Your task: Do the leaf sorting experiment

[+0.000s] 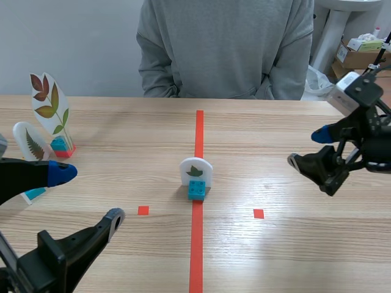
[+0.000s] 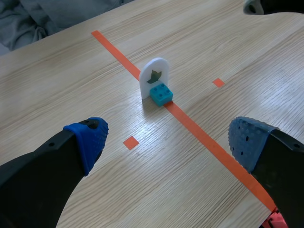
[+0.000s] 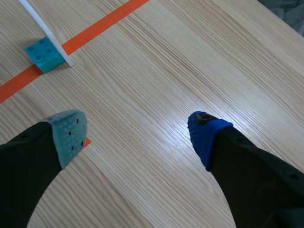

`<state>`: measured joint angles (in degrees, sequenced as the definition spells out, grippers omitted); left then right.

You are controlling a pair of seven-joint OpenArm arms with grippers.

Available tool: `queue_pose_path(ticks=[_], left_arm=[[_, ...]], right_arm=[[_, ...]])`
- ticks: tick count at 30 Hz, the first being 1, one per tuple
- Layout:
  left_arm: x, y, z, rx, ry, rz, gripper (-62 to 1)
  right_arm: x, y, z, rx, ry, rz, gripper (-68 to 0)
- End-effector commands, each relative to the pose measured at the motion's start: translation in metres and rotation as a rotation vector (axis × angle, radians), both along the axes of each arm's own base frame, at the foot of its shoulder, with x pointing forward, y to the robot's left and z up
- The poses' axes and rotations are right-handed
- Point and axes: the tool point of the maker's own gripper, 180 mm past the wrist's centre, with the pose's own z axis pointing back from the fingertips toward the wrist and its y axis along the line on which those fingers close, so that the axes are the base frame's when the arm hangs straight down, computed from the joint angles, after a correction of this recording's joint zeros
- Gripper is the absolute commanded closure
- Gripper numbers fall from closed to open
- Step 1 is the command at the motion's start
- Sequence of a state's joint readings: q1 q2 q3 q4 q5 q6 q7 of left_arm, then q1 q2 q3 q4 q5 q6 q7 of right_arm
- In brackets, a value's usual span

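Note:
A small white leaf card [image 1: 196, 171] on a teal brick [image 1: 196, 190] stands upright on the red centre line; it shows ahead of my left gripper [image 2: 166, 142] as the card [image 2: 154, 76] and brick [image 2: 162, 94], and edge-on in the right wrist view with its brick [image 3: 44, 54]. Two taller leaf cards stand at the far left: one with brown and green leaves [image 1: 52, 110] on a teal-and-red base, one with a fern [image 1: 32, 143]. My left gripper [image 1: 91, 195] is open at the near left. My right gripper [image 1: 311, 149] hovers open at the right, holding nothing.
A person in a grey sweater [image 1: 226, 49] sits across the table. Small red tape squares [image 1: 143, 210] [image 1: 258, 213] flank the centre line [image 1: 197, 244]. Boxes [image 1: 360, 52] stand beyond the table at the back right.

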<state>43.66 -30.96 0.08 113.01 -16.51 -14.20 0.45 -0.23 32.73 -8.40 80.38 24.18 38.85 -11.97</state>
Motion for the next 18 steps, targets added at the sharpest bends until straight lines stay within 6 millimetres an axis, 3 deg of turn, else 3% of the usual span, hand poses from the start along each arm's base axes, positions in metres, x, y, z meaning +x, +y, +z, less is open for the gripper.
queue_pose_path(ticks=[1, 18], left_arm=[[0.000, -0.003, 0.008, -0.028, -0.017, 0.002, -54.2], [-0.005, -0.004, 0.004, -0.052, 0.008, 0.030, -54.2]], right_arm=[[0.009, 0.005, 0.009, 0.003, -0.028, 0.024, -46.1], [0.033, 0.098, -0.019, -0.058, -0.011, 0.261, -45.7]])
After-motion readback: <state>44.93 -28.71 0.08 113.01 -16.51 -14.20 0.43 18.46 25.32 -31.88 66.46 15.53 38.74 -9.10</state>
